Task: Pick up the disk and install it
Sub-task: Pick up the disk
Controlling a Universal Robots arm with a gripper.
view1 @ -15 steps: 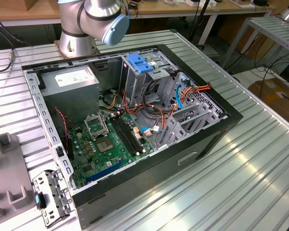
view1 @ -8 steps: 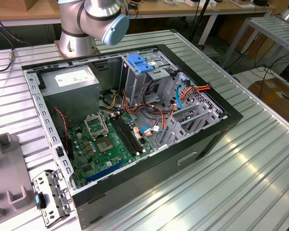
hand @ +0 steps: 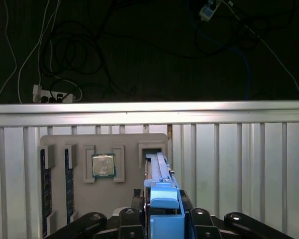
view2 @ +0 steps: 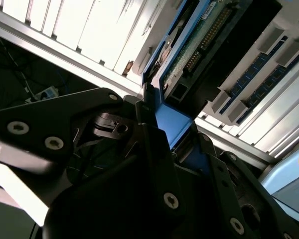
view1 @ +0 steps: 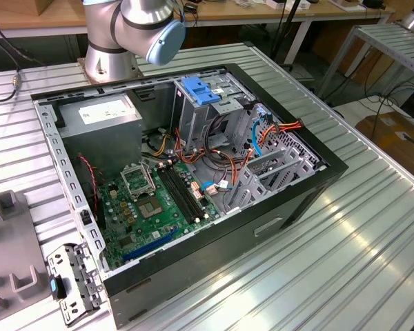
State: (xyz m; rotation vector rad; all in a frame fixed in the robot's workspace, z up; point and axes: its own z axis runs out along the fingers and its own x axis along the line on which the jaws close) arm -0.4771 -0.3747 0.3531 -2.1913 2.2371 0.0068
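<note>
Two dark fingers (view2: 152,137) of your gripper (hand: 162,206) press on the disk (hand: 159,172), one on each flank of its bright blue carrier frame (hand: 164,219), so the hand is clamped on it. The disk stands on edge between them and runs straight out ahead of the fingertips. In the second wrist view you see its green circuit board (view2: 199,40) just past the blue frame.

Ahead of the fingertips, the disk's far end reaches a slot in a grey holder tray (hand: 79,142); you cannot tell whether it sits in the slot or hangs just clear of it. Beside the disk on that tray lies a processor chip (hand: 103,165) in its own recess, and farther off to the same side two memory modules (hand: 44,181) stand on edge. The tray rests on a ribbed metal table (hand: 239,164). Beyond the table's far rail, tangled cables (hand: 89,55) and a power strip (hand: 50,93) lie on the dark floor.

In the exterior view an open computer case (view1: 331,165) lies on the table, its motherboard (view1: 152,207) exposed, with the arm's base (view1: 110,58) behind it.
</note>
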